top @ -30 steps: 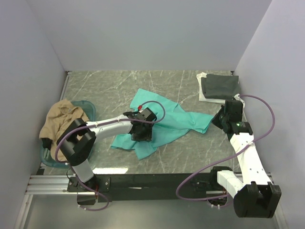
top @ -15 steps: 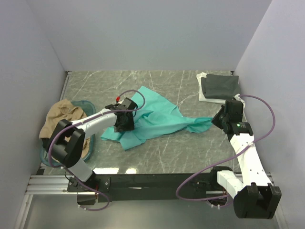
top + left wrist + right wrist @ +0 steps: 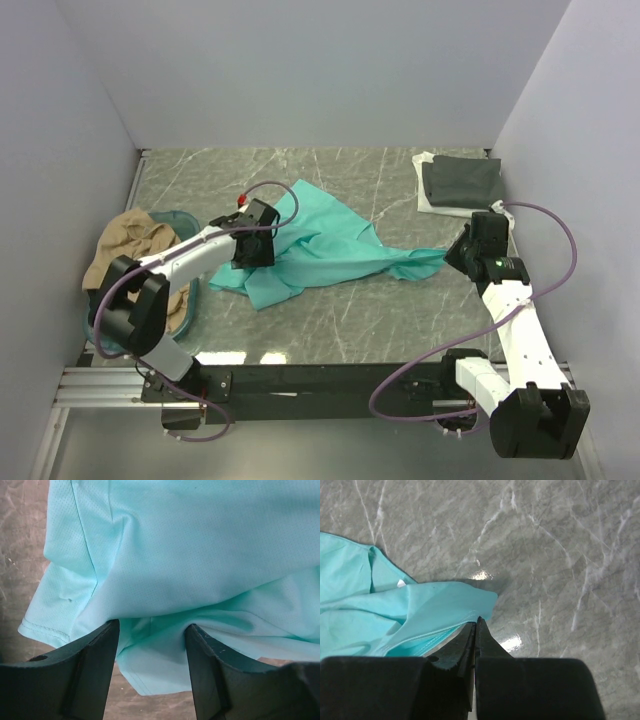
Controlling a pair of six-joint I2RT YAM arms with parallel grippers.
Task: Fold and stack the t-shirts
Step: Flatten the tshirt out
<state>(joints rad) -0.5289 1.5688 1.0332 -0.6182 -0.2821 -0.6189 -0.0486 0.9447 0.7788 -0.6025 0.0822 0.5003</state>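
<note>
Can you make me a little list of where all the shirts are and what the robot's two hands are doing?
middle: teal t-shirt, crumpled, not folded
left side: tan t-shirt, heaped in the basket
far right corner: dark grey t-shirt, looks folded, lying on the white t-shirt
left gripper: jaws apart, teal cloth between them, grip unclear
right gripper: jaws shut, seemingly pinching the teal shirt's right tip
stack so far: two shirts
</note>
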